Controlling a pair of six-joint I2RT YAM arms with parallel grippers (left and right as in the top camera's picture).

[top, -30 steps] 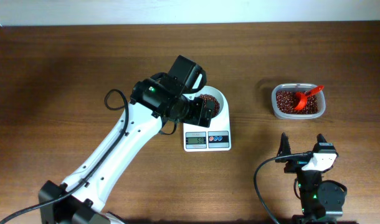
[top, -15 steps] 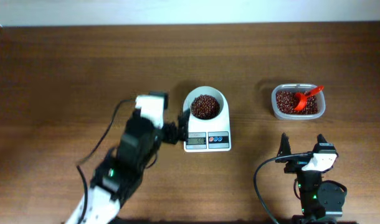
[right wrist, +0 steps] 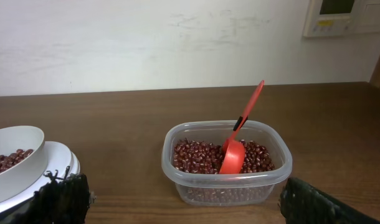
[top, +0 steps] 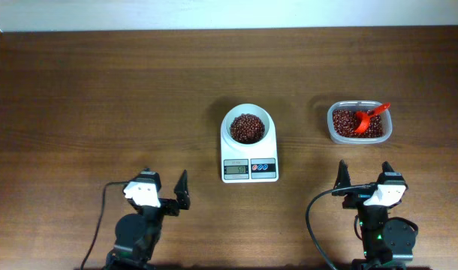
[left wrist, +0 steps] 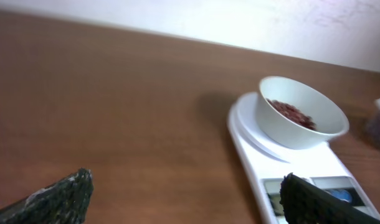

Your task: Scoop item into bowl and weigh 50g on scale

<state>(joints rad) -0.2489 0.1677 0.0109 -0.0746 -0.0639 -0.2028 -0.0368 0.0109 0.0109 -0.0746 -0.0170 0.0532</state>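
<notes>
The white bowl (top: 248, 125) stands on the white scale (top: 249, 166) at the table's middle, with a pile of red-brown beans (top: 248, 127) inside. The bowl (left wrist: 300, 112) and scale (left wrist: 314, 180) also show in the left wrist view, and the bowl's edge (right wrist: 12, 158) in the right wrist view. More beans (right wrist: 205, 157) fill a clear plastic tub (top: 359, 123) at the right, with a red scoop (right wrist: 237, 140) standing in them. My left gripper (top: 163, 189) is open and empty near the front edge, left of the scale. My right gripper (top: 364, 176) is open and empty in front of the tub.
The tub (right wrist: 227, 163) sits right of the scale, with bare wood between them. A pale wall runs along the table's far edge. A white wall panel (right wrist: 346, 15) hangs at the upper right in the right wrist view.
My left arm has pulled back from the bowl and scale to its place at the front left edge. The right arm has not moved.
</notes>
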